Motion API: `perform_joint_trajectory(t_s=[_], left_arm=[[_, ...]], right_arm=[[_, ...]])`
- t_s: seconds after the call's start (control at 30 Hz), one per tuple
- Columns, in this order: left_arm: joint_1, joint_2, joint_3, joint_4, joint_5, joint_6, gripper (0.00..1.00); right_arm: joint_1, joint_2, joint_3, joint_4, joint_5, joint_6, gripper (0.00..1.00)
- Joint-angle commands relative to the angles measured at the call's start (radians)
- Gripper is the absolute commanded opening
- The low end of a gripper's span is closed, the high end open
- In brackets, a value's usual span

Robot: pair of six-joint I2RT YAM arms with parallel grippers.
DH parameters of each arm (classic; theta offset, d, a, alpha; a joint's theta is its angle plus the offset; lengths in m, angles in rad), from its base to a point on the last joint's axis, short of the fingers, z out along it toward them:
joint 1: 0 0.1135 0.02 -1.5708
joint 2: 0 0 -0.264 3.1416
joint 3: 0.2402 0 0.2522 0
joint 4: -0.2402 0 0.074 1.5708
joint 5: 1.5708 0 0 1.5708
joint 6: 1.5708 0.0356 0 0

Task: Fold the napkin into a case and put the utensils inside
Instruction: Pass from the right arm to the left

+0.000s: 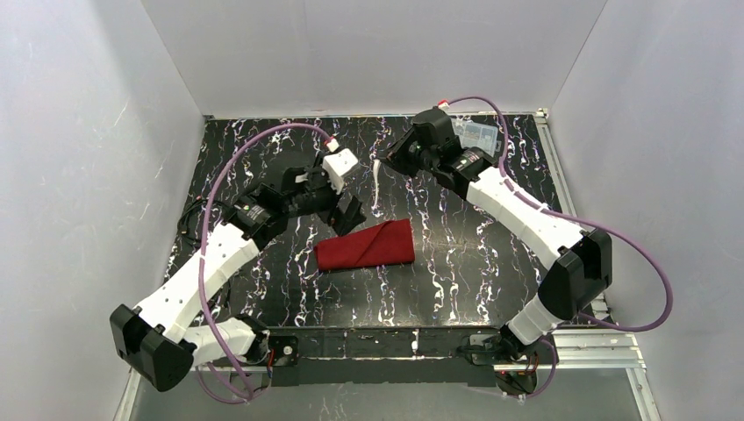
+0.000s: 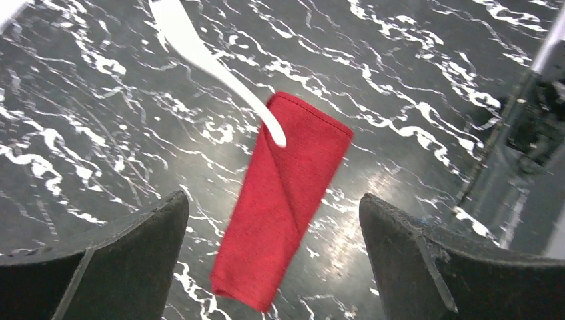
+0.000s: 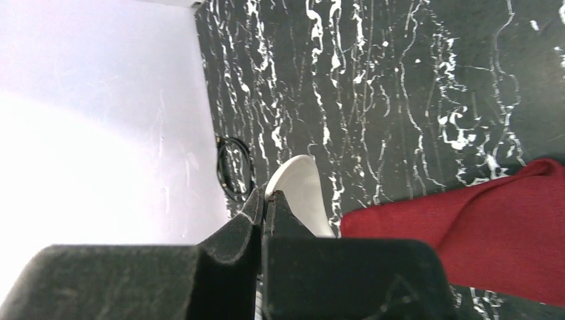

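Observation:
The napkin is folded into a deep red oblong case [image 1: 368,246] lying flat mid-table; it also shows in the left wrist view [image 2: 286,200] and the right wrist view [image 3: 480,220]. My right gripper [image 1: 384,163] [image 3: 268,197] is shut on a white utensil [image 1: 377,186] [image 3: 301,193] and holds it in the air behind the case's far side. The utensil hangs over the case's end in the left wrist view [image 2: 213,63]. My left gripper [image 1: 348,215] [image 2: 273,199] is open and empty, just above the case's left end. The second utensil is out of view.
A clear plastic box [image 1: 478,134] sits at the back right behind the right arm. White walls [image 1: 88,175] close in the black marbled table [image 1: 491,281] on three sides. A black cable loop [image 3: 233,167] lies by the wall.

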Motion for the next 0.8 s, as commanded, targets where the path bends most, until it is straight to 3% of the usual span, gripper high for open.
perform_joint_trajectory(t_s=[0.0, 0.17, 0.57, 0.77], left_arm=[[-0.079, 0.043, 0.068, 0.088, -0.281, 0.026, 0.97], [-0.112, 0.063, 0.084, 0.074, -0.349, 0.04, 0.88], [-0.118, 0.123, 0.111, 0.013, -0.347, -0.008, 0.64], [-0.117, 0.146, 0.143, 0.011, -0.398, 0.012, 0.31]], right_arm=[[0.035, -0.063, 0.055, 0.08, 0.127, 0.114, 0.01], [0.072, -0.091, 0.023, 0.133, 0.184, 0.157, 0.01], [0.153, -0.101, -0.013, 0.216, 0.217, 0.208, 0.01], [0.182, -0.104, 0.011, 0.196, 0.235, 0.195, 0.01]])
